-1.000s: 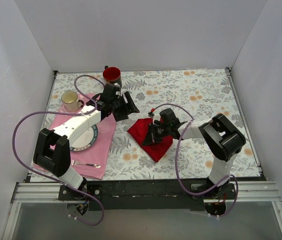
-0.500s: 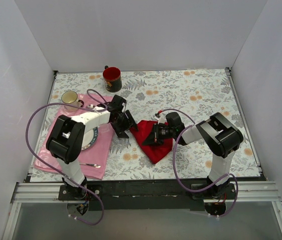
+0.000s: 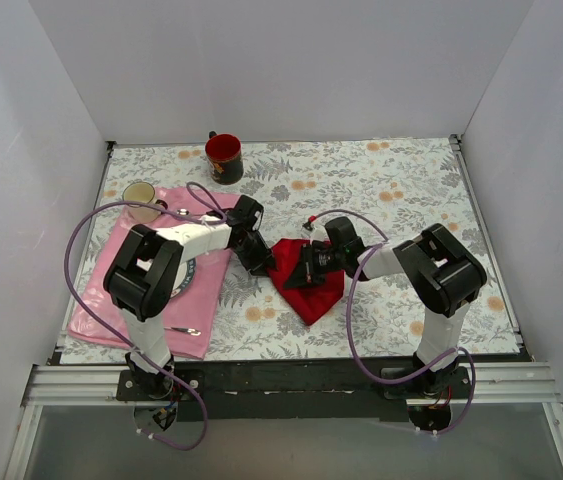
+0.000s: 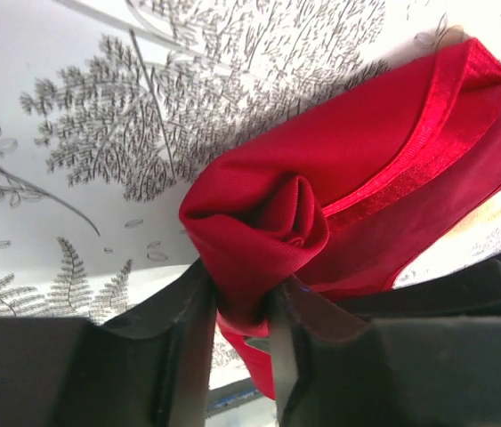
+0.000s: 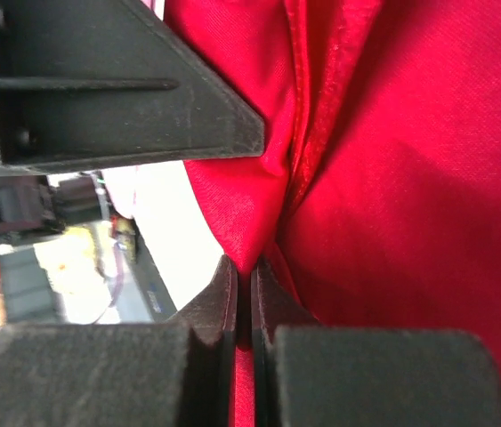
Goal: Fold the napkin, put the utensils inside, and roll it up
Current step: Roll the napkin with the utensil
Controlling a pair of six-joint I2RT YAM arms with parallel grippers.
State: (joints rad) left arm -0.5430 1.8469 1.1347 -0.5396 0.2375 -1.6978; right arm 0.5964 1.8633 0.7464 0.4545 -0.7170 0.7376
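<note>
Napkin (image 3: pixel 311 288) lying roughly folded on the tabletop (image 3: pixel 391 190) between both arms. Left jaws pinching its bunched corner, right jaws pressing together on a fold. Fork still lying on the pink placemat, so placing and rolling are looking undone.

A red-lined dark mug (image 3: pixel 224 158) stood far back on the floral-printed tablecloth (image 3: pixel 401 185) — a cream ceramic mug (image 3: pixel 141 196) and a small silver fork (image 3: pixel 183 330) sat at opposite ends of the pale pink cloth placemat (image 3: pixel 111 300).

The napkin (image 3: pixel 308 287), centre, is plain bright red with a glossier hem band. The tablecloth (image 3: pixel 391 180) is white with grey ferns and orange blooms. At left, the placemat (image 3: pixel 101 310) is pale pink and the cup (image 3: pixel 139 192) cream. At upper left, the mug (image 3: pixel 224 157) is dark, red inside.
</note>
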